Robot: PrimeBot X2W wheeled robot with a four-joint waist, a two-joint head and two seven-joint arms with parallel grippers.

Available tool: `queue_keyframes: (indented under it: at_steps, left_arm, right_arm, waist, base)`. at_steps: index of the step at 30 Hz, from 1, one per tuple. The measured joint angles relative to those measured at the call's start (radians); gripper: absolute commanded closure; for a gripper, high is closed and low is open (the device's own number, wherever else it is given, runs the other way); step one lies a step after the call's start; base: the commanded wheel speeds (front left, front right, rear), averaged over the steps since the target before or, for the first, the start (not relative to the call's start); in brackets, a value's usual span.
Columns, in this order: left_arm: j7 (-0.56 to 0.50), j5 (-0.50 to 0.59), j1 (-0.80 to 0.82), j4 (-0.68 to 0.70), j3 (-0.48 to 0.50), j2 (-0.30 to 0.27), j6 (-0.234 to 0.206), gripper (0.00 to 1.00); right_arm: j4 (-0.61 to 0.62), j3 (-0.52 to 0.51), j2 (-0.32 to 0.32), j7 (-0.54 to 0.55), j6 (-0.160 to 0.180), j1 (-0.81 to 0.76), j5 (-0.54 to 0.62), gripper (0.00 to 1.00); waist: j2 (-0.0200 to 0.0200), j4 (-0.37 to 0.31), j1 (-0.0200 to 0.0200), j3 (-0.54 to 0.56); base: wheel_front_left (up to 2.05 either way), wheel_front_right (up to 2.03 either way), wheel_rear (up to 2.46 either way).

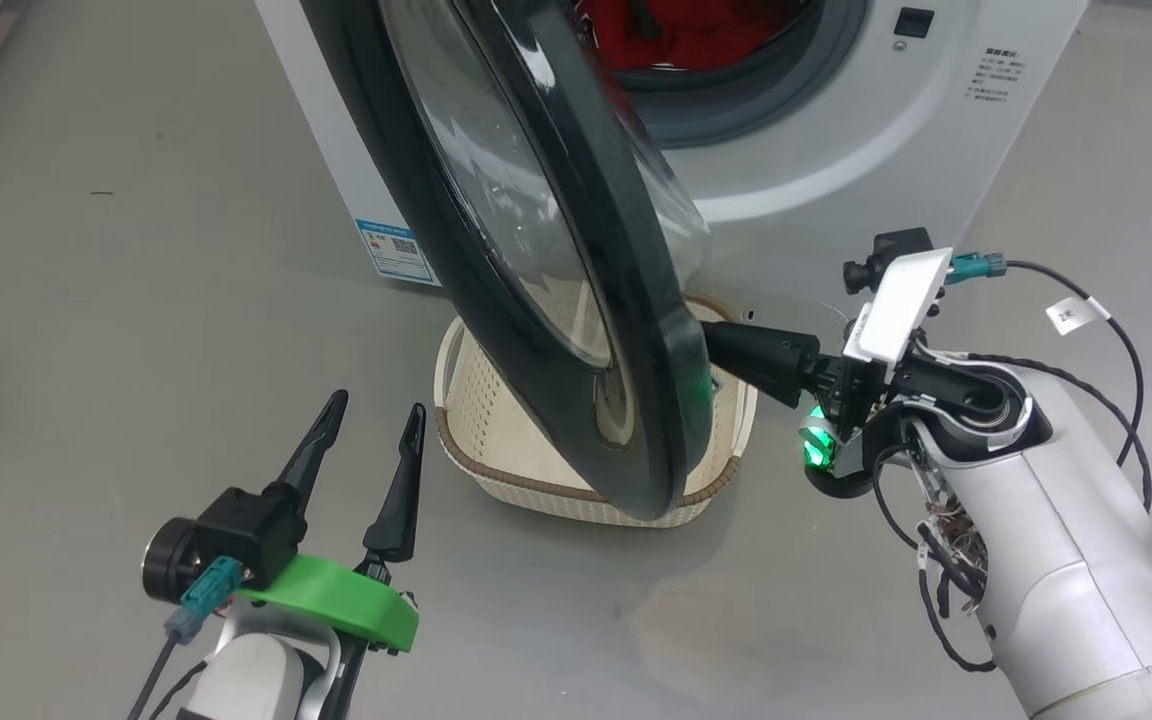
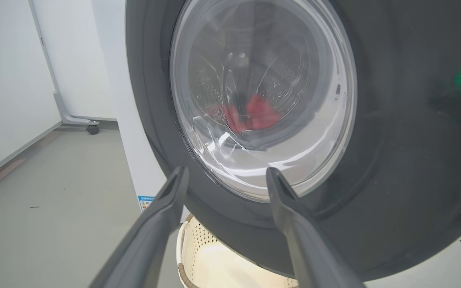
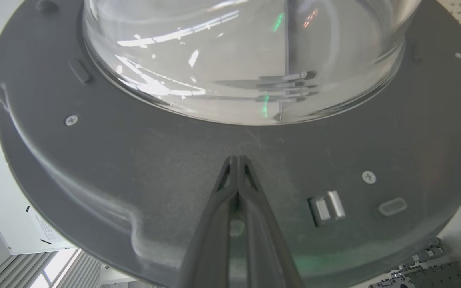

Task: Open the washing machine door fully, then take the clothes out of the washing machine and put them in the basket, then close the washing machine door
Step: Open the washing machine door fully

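Between the drum mouth and the swung-out door [image 1: 536, 250], our right gripper [image 3: 236, 160] has its two fingers pressed flat together, holding nothing. Their tips sit on, or a hair short of, the dark inner rim just below the glass bowl [image 3: 246, 60]; we cannot tell for sure that they touch.

That is the relation we judge the next move turns on. The door stands about half open, nearly edge-on to our head, hinged on our left side of the washing machine [image 1: 836, 150]. Its free edge hangs over the basket [image 1: 481, 400]. The inner face lies straight ahead of the right fingertips, so a push along the fingers, toward our left, should carry it wider.

On the other side, our left gripper [image 1: 379, 403] hovers with its fingers spread wide and empty, pointing at the outer face but apart from it. We take the right arm to be the nearer one, and the only one placed to push.

The clothes [image 1: 696, 40] lie red inside the drum, none of them in the basket, which sits on the floor right in front of the washing machine, partly under the door.
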State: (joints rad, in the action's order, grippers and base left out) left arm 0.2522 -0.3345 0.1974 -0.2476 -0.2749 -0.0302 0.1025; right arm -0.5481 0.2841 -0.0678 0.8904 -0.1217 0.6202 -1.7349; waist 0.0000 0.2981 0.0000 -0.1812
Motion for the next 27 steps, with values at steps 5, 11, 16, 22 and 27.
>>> queue_keyframes:
  at_steps: [5,11,16,22,27]
  left_arm:
    - [0.000,0.000,-0.015,-0.008,-0.002,0.000,0.000,0.00]
    - [0.000,0.000,-0.026,-0.015,-0.007,-0.001,0.000,0.00]
    - [0.000,0.000,-0.039,-0.020,-0.011,-0.003,0.000,0.00]
    - [0.000,0.000,-0.045,-0.020,-0.009,-0.003,0.000,0.00]
    - [0.000,0.000,-0.050,-0.018,-0.006,-0.003,-0.001,0.00]
  right_arm:
    - [0.034,0.059,0.000,-0.016,0.000,-0.039,-0.039,1.00]
    - [0.069,0.120,0.001,-0.044,0.000,-0.082,-0.069,1.00]
    - [0.089,0.164,0.000,-0.073,0.000,-0.098,-0.090,1.00]
    - [0.116,0.215,0.000,-0.103,0.000,-0.100,-0.114,1.00]
    - [0.126,0.251,0.000,-0.130,0.000,-0.100,-0.123,1.00]
  waist:
    - [0.0000,0.022,0.0000,0.018]
    - [0.0000,0.053,0.0000,0.039]
    - [0.0000,0.081,0.0000,0.053]
    - [0.0000,0.113,0.0000,0.061]
    - [0.0000,0.133,0.0000,0.065]
  base:
    - [0.00,0.00,0.00]
    - [0.00,0.00,0.00]
    - [0.00,0.00,0.00]
    - [0.00,0.00,0.00]
    - [0.00,0.00,0.00]
